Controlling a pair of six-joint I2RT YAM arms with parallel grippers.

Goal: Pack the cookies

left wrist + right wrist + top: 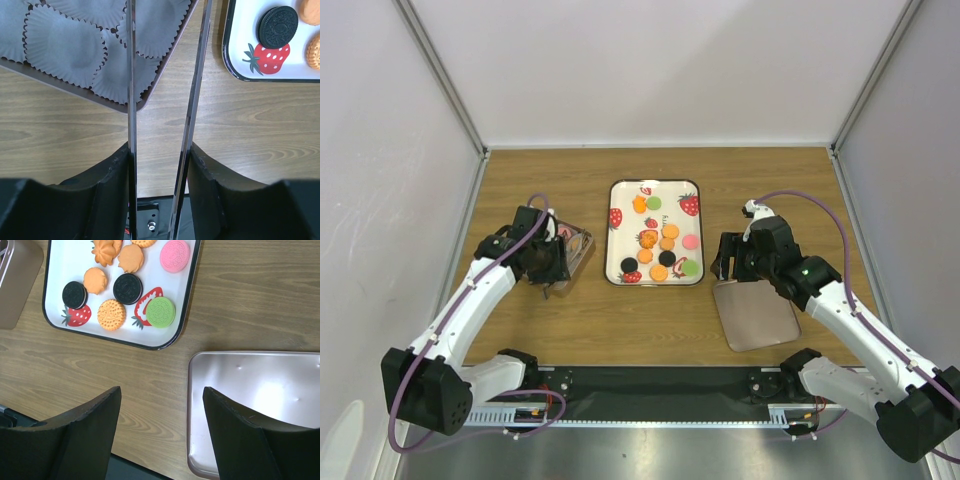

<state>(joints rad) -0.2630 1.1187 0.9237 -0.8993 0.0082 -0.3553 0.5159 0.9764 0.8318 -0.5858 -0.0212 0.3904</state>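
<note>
Many cookies (pixel 667 243) — one strawberry tray (pixel 623 245)

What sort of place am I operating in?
Likely an enclosed robot test cell staged for cookie packing: white panel walls around a wooden table, a strawberry-print tray of cookies, a box of paper cupcake liners.

The table (pixel 580 330) is marked by brown wood grain. The tray (pixel 62 260) is finished in white, edged in black and printed with red strawberries with green leaves. The cookies (pixel 111 315) are coloured orange, black, pink and green. The paper cups (pixel 65 45) are tinted grey-blue and set in a brown-rimmed box (pixel 125 106). The lid (pixel 260 390) is finished in glossy pinkish silver. The tongs (pixel 131 75) are seen as dark, mirror-bright strips. The arms (pixel 480 295) are painted white with black joints, and purple is used for the cables (pixel 800 193).
</note>
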